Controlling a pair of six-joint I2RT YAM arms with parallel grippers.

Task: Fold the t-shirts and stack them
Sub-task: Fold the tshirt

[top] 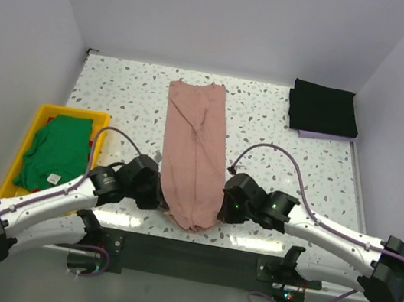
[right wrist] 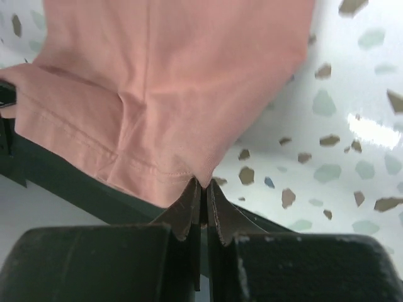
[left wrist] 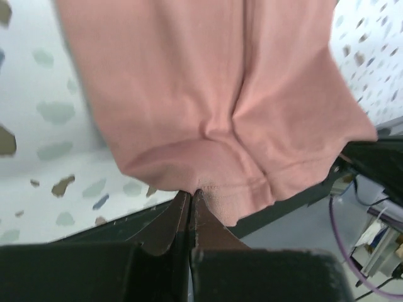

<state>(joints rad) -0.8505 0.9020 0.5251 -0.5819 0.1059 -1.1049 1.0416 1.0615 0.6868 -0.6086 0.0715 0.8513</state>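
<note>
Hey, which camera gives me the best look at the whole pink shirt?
The top view: it shows the whole pink shirt as a long folded strip on the table. Each wrist view shows only the near hem, pinched by the left gripper or the right gripper.

One pink t-shirt [top: 196, 150], one green t-shirt [top: 58, 152] and one yellow bin [top: 76, 112]. The folded stack [top: 324, 108] seems to hold two garments, black over lilac.

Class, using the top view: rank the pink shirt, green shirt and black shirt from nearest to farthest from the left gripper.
1. pink shirt, its near hem pinched by the left gripper.
2. green shirt, at the table's left side.
3. black shirt, far right corner.
</note>
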